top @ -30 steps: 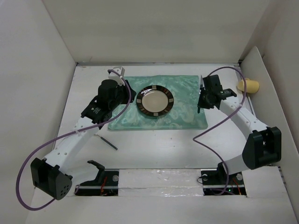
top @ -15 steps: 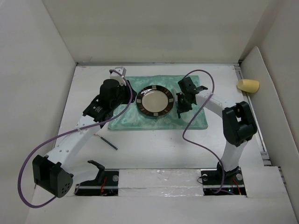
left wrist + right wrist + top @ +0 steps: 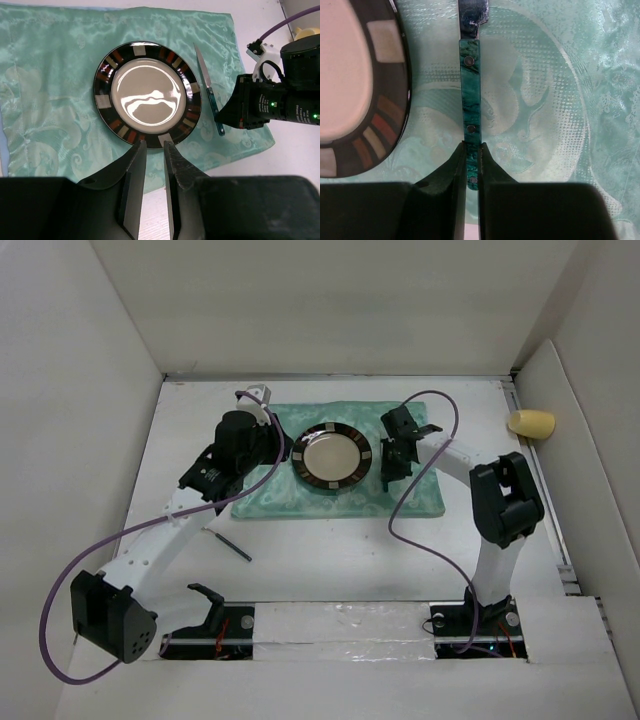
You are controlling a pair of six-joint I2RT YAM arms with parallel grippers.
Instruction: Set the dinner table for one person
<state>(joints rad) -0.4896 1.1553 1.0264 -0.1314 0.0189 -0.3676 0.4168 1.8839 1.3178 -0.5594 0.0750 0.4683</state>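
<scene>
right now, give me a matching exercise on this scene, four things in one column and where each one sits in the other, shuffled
Things
1. plate
2. knife
3. thin dark utensil
4. yellow object

Places
A. on the bare white table, off the placemat's near left corner
B. handle held by the right end effector
C. middle of the green placemat
D. far right of the scene, away from the placemat

Pairs: 1-C, 2-B, 3-A, 4-D

White panel walls (image 3: 330,300) stand around the dinner table (image 3: 330,550) at nine, twelve and three o'clock. At six o'clock a shiny, crinkled tape strip (image 3: 340,618) runs along its near edge.
</scene>
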